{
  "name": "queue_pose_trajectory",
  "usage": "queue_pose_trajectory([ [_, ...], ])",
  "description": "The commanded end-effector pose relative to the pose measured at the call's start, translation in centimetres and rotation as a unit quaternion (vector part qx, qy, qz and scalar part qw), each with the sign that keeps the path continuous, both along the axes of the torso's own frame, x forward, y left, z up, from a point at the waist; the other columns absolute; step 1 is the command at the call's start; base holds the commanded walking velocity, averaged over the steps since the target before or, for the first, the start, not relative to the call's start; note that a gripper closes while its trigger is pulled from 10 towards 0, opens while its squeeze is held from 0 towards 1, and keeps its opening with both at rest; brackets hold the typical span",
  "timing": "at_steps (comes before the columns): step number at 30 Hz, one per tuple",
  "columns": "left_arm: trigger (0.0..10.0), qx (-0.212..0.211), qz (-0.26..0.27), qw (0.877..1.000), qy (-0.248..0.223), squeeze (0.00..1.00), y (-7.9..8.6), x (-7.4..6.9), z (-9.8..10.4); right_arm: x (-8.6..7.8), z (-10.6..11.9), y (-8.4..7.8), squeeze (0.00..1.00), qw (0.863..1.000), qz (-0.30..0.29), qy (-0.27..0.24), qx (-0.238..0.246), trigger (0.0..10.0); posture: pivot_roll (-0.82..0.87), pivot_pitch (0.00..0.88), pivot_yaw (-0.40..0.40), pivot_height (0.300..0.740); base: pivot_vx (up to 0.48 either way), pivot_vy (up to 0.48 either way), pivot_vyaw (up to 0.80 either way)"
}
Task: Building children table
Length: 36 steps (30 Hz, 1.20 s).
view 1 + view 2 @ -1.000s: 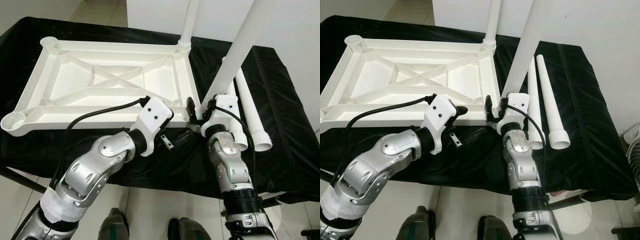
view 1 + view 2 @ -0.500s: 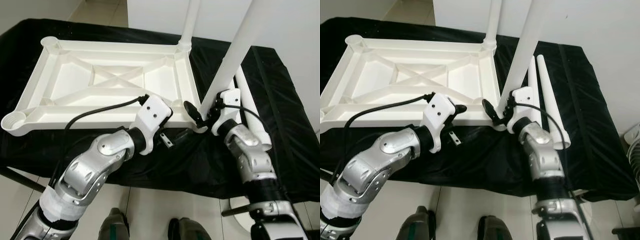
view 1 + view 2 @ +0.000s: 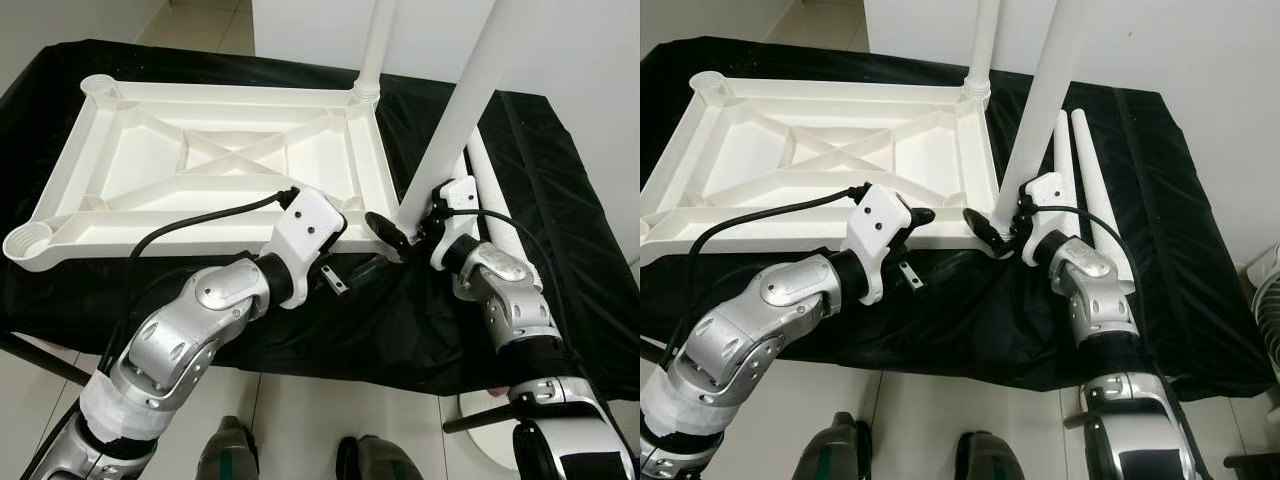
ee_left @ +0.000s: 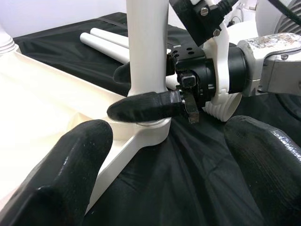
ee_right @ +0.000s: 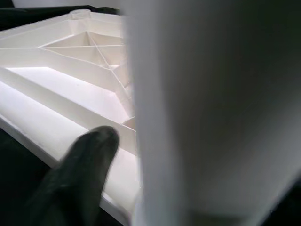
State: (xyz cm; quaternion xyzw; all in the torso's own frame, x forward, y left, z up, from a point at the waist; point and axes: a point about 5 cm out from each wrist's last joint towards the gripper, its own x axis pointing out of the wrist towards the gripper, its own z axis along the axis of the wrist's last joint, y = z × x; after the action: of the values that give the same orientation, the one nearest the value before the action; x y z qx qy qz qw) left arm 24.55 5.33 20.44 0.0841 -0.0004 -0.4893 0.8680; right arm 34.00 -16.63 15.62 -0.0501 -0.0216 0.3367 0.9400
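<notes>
- Your right pincer (image 3: 405, 232) is open around the upright white leg (image 3: 462, 110) at its base, long axis vertical, seated in the tabletop (image 3: 200, 165) corner.
- Your left pincer (image 4: 160, 155), fingers spread and empty, sits just beside.

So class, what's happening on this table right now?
The robot is assembling a small white table. The tabletop lies upside down on a black-draped surface. One leg already stands in the far corner socket. The right gripper is open around a second leg at its base, where it stands in the near corner socket. The left gripper hovers open just in front. Two more legs lie on the cloth beside the right arm.
</notes>
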Motion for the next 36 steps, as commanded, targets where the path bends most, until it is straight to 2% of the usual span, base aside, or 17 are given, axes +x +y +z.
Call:
queue_pose_trajectory([
  [1,10.0,0.004,-0.042,0.999,0.01,0.0,-0.4,-0.4,-0.1,0.1,-0.1,0.2,0.0,1.0,0.017,0.002,-0.01,0.3,0.1,0.106,-0.005,0.74,0.0,0.0,0.0],
  [2,10.0,0.004,-0.042,0.999,0.01,0.0,-0.5,-0.4,-0.1,0.2,-0.2,0.2,0.0,1.0,0.02,0.002,-0.013,0.0,0.1,0.106,-0.005,0.74,0.0,0.0,0.0],
  [7,10.0,0.003,-0.042,0.999,0.012,0.0,-0.4,-0.5,-0.2,0.2,-0.3,0.0,0.0,0.999,0.025,0.003,-0.02,0.0,0.1,0.106,-0.005,0.74,0.0,0.0,0.0],
  [8,10.0,0.003,-0.042,0.999,0.013,0.0,-0.4,-0.5,-0.2,0.2,-0.4,-0.1,0.0,1.0,0.021,0.003,-0.021,0.6,0.1,0.108,-0.008,0.74,0.0,0.0,0.0],
  [10,10.0,0.004,-0.042,0.999,0.013,0.0,-0.4,-0.5,-0.2,0.2,-0.4,-0.1,0.0,1.0,0.018,0.003,-0.022,0.6,0.1,0.108,-0.008,0.74,0.0,0.0,0.0],
  [11,10.0,0.003,-0.042,0.999,0.013,0.0,-0.4,-0.5,-0.2,0.1,-0.5,0.0,0.0,1.0,0.012,0.005,-0.019,10.0,0.1,0.108,-0.008,0.74,0.0,0.0,0.0],
  [14,10.0,0.003,-0.042,0.999,0.013,0.0,-0.4,-0.5,-0.2,0.1,-0.5,0.0,0.0,1.0,0.01,0.006,-0.016,10.0,0.1,0.108,-0.008,0.74,0.0,0.0,0.0],
  [19,10.0,0.003,-0.042,0.999,0.013,0.0,-0.4,-0.5,-0.3,-0.1,-1.1,0.6,0.0,1.0,-0.021,0.01,-0.005,10.0,0.1,0.098,-0.014,0.74,0.0,0.0,0.0],
  [22,10.0,0.003,-0.043,0.999,0.013,0.0,-0.5,-0.6,-0.3,-0.2,-1.2,0.9,0.0,0.998,-0.066,0.013,0.008,10.0,0.1,0.091,-0.017,0.74,0.0,0.0,0.0],
  [26,10.0,0.003,-0.043,0.999,0.014,0.0,-0.5,-0.6,-0.3,-0.3,-1.1,1.1,0.0,0.997,-0.079,0.011,0.014,10.0,0.1,0.088,-0.018,0.74,0.0,0.0,0.0],
  [33,10.0,0.003,-0.045,0.999,0.015,0.0,-0.6,-0.8,-0.5,-0.8,-1.0,2.1,0.0,0.989,-0.141,0.021,0.035,10.0,0.1,0.081,-0.022,0.74,0.0,0.0,0.0],
  [35,10.0,0.003,-0.045,0.999,0.014,0.0,-0.6,-0.8,-0.5,-1.0,-1.2,2.3,0.0,0.981,-0.188,0.027,0.041,10.0,0.1,0.078,-0.027,0.74,0.0,0.0,0.0],
  [36,10.0,0.003,-0.045,0.999,0.014,0.0,-0.6,-0.8,-0.5,-1.0,-1.2,2.3,0.0,0.981,-0.188,0.027,0.041,10.0,0.1,0.078,-0.027,0.74,0.0,0.0,0.0],
])
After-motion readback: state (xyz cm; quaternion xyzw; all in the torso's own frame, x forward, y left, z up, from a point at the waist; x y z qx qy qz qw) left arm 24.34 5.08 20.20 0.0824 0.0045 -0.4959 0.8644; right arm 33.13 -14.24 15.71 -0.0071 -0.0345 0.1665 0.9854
